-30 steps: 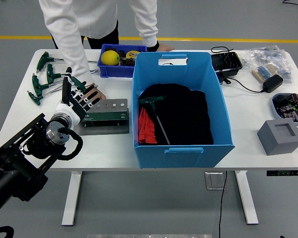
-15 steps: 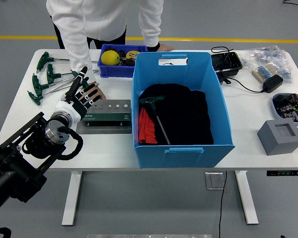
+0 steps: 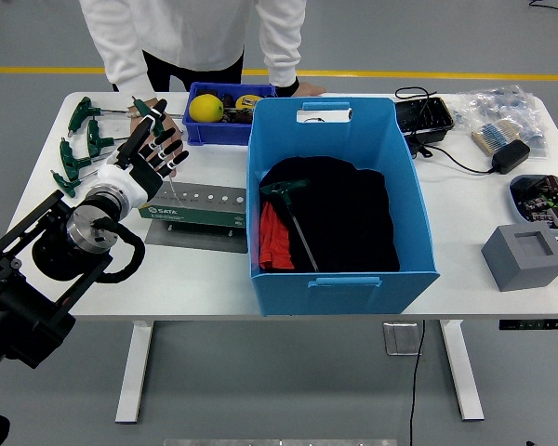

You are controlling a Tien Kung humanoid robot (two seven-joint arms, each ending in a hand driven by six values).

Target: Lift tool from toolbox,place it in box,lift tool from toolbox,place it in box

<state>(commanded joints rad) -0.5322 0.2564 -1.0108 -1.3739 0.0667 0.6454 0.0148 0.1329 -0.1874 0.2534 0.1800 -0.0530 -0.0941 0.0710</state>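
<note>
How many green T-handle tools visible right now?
At least 6: one inside the blue bin on the black cloth, four loose at the table's far-left one at the left robot hand. The left hand may hide more.

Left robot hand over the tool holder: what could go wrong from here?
1. The left robot hand is closing around a green T-handle wrench; a person's hand sits right behind it, so a reach could hit it.
2. The tool holder lies loose on the table; a pull may drag it.
3. A T-handle wrench already lies in the blue bin; the next drop may land on it.
</note>
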